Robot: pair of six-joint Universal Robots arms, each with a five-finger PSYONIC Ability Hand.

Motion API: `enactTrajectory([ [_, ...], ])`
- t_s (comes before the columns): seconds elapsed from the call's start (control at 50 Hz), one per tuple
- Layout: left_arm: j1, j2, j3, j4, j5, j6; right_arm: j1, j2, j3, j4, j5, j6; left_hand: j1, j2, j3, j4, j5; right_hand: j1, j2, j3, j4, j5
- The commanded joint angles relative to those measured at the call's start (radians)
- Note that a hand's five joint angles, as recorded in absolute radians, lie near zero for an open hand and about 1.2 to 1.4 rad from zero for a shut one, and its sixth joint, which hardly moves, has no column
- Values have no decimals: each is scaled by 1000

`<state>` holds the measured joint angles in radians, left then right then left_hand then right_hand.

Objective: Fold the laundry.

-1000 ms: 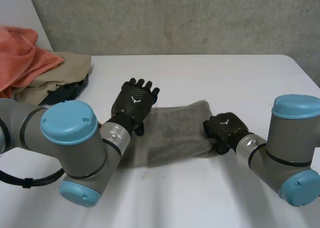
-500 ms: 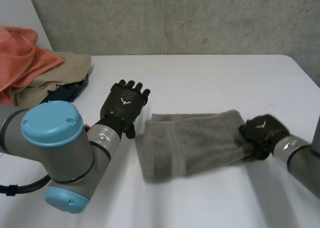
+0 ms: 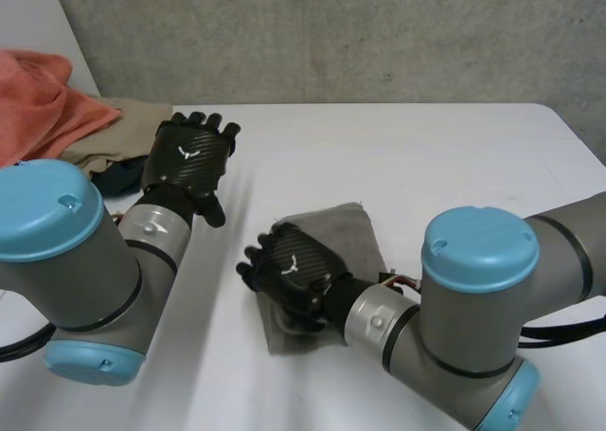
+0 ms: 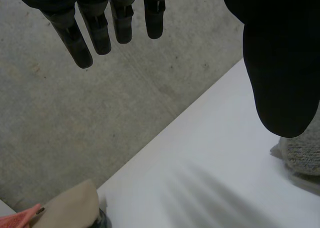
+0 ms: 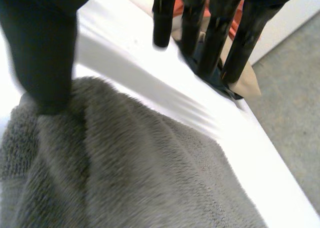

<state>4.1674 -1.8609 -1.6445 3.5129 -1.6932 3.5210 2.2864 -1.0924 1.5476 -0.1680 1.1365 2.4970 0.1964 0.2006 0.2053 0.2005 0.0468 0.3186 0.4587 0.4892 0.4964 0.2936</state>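
Observation:
A grey towel (image 3: 333,228) lies folded over itself in the middle of the white table (image 3: 454,156). My right hand (image 3: 294,268) hovers just over its near left part, open, palm down. In the right wrist view its fingers (image 5: 215,32) reach straight past the towel's (image 5: 150,178) edge, and the thumb tip (image 5: 42,52) hangs over the pile. My left hand (image 3: 189,152) hovers to the left of the towel, apart from it, fingers straight. In the left wrist view a towel corner (image 4: 302,158) shows beside the thumb (image 4: 280,62).
A heap of laundry sits at the table's far left: an orange cloth (image 3: 43,109), a beige one (image 3: 128,133) and a dark piece (image 3: 133,177) beneath. A grey concrete wall (image 3: 379,33) stands behind the table. The right arm's elbow (image 3: 478,308) is low at the near right.
My right hand swept left from the towel's right end, carried that end over the rest and let go. My left hand drew back toward the laundry heap.

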Motion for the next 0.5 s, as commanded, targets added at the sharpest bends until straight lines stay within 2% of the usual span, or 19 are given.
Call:
enactTrajectory([
  [0.02, -32, -9, 43, 3, 7, -2, -177, -90, 8, 19, 91, 342, -21, -25, -30, -25, -46, -144, -284, -315, -322, -294],
  [0.06, -79, -20, 75, 3, 7, -23, -244, -116, 17, 34, 123, 466, -21, -25, -30, -25, -46, -144, -284, -315, -322, -294],
  [0.16, -157, -99, 155, -11, 7, -111, -307, -129, 12, 103, 144, 612, 5, 1, -4, 1, -20, -144, -284, -315, -322, -294],
  [0.28, -262, -242, 251, -118, 9, -162, -324, -110, -7, 143, 141, 594, 14, 10, 5, 10, -11, -144, -284, -315, -322, -294],
  [0.4, -277, -320, 273, -184, -22, -152, -315, -21, -72, 151, 135, 596, 29, 25, 20, 25, 4, -144, -284, -315, -322, -294],
  [0.5, -271, -330, 270, -218, -105, -137, -300, 22, -121, 183, 128, 594, 29, 25, 20, 25, 4, -144, -284, -315, -322, -294],
])
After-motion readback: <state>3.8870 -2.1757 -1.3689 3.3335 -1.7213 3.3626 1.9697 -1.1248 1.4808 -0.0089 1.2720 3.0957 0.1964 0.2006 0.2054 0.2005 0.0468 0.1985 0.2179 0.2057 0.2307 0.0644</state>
